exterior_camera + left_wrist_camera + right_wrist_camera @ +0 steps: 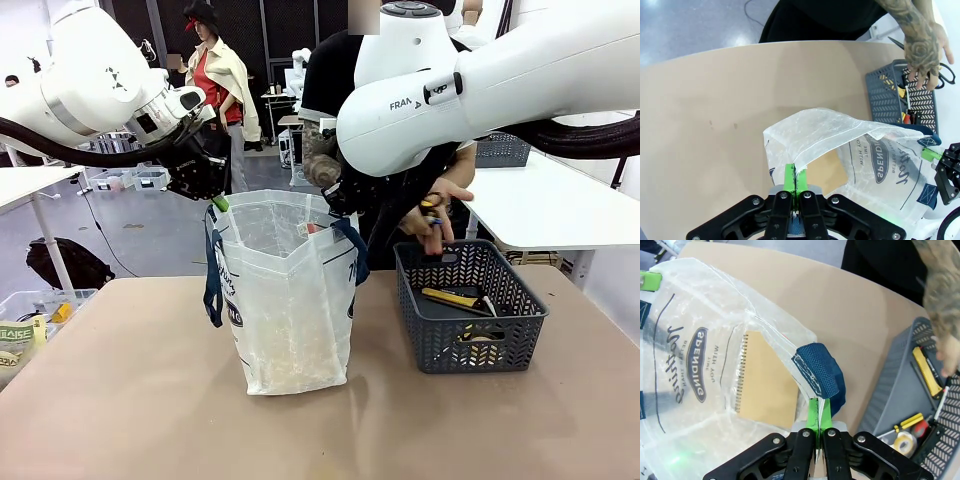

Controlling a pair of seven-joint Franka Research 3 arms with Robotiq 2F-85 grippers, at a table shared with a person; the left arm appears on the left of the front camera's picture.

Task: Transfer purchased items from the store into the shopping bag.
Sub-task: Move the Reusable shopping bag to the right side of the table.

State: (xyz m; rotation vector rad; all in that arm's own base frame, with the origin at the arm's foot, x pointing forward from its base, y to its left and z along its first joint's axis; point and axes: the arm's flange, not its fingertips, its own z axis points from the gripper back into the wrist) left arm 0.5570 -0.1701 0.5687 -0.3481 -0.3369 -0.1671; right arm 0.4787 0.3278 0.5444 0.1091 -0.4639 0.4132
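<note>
Bag [290, 310]: upright mid-desk [120, 400], mouth held wide. Your left end effector [795, 172] is clenched on its left rim, your right end effector [819, 407] on the right rim. Inside: one tan notebook [765, 380]. Probably left to move: yellow items [450, 297] in the basket [480, 350], right.

The bag [290, 300] is thin translucent white plastic, crinkled and faintly glossy. Its handles [817, 372] are navy woven cloth (coarse weave, pale stitching). The notebook [765, 382] has a matt tan card cover and a wire spiral. The basket [470, 345] is matt dark grey plastic mesh. The table [130, 400] is smooth, matt tan. The right arm [500, 80] has a glossy white shell.
</note>
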